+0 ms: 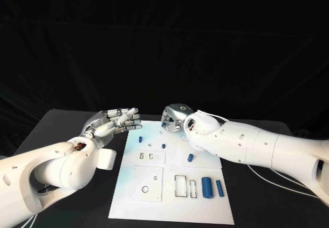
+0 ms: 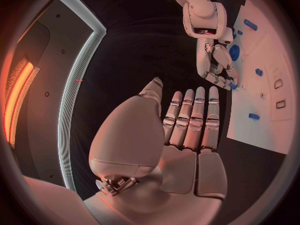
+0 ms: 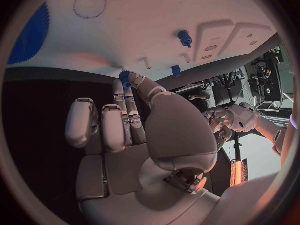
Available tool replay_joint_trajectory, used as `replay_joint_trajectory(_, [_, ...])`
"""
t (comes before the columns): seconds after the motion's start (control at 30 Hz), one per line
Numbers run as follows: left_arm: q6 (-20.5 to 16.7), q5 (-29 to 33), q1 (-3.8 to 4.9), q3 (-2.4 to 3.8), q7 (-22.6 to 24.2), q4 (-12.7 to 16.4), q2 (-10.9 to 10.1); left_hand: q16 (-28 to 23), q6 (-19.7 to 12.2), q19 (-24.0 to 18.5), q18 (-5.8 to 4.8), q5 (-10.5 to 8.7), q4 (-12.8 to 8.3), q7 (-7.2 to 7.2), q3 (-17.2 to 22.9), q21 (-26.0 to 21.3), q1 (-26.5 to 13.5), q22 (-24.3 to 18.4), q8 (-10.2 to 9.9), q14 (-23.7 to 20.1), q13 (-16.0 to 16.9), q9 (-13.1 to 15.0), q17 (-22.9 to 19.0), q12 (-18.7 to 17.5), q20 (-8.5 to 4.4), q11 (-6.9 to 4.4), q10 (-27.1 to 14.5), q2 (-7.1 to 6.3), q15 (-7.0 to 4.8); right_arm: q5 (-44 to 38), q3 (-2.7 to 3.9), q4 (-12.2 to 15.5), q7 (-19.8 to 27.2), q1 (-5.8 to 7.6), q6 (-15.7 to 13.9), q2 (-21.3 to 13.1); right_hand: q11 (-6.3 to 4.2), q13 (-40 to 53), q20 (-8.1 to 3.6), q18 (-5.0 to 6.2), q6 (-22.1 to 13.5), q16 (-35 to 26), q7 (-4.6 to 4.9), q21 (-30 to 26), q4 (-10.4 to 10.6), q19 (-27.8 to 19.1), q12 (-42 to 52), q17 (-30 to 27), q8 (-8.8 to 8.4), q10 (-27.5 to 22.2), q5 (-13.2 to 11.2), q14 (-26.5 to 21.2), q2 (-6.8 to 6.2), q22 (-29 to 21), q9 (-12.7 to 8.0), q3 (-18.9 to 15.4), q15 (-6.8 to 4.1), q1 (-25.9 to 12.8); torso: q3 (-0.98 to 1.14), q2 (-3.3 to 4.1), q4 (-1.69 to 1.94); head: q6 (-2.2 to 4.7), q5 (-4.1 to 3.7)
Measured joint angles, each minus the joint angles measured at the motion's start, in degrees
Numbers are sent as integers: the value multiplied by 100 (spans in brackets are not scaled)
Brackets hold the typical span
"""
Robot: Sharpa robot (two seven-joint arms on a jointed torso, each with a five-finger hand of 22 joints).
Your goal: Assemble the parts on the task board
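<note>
The black bench (image 1: 68, 124) carries the white task board (image 1: 175, 199), which lies between the two arms and reaches toward the far edge. The danger at this scale is a sliding board — if the right arm leans on its far end while pushing a part down, the plate could shift and every recess would move out from under the fingers.

The left hand (image 1: 113, 122) hovers above the board's far-left corner, palm up, fingers straight and apart, holding nothing. It is near enough to steady the board, but it also sits close to the small blue peg (image 1: 140, 139); a careless sweep could knock that off.

The right hand (image 1: 175, 118) is over the board's far end, and its thumb and a finger pinch a small blue toothed part (image 3: 124, 78) — a little gear, by the look of it. The pinch is at the very fingertips, so the gear could twist or drop as it descends, or land tilted and jam. The blue cylinders (image 1: 207, 187) lie loose near the front and would likely roll if the board is jolted.
</note>
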Motion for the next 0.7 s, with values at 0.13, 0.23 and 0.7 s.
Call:
replay_joint_trajectory(0.13, [1,0,6,0,-2,2,-1,0,0,0,0,0,0,0,0,0,0,0,0,0,0,0,0,0,0,0,0,0,0,-6,9,-41,-12,-13,14,42,0,-3,0,0,-10,0,9,0,0,0,-8,-4,0,0,-20,0,0,0,0,0,0,0,-1,5,-2,-4,13])
replay_joint_trajectory(0.23, [1,1,11,1,-4,3,-1,0,0,0,0,0,0,0,0,0,0,0,0,0,0,0,0,0,0,0,0,0,0,-9,9,-69,-25,-26,17,62,0,-8,0,0,-13,0,11,0,16,0,-2,-17,-2,0,-29,0,0,0,1,15,0,0,-2,6,-1,-11,16])
replay_joint_trajectory(0.7, [4,2,31,1,-10,1,-1,0,0,0,0,0,0,0,0,0,22,0,0,0,0,0,-5,-24,0,0,0,22,0,4,-4,-172,-46,-60,20,129,201,-214,168,1,-591,-101,228,-113,160,-168,-58,-239,-119,-754,-208,-10,-256,-191,-76,96,159,-123,-5,5,-4,-7,27])
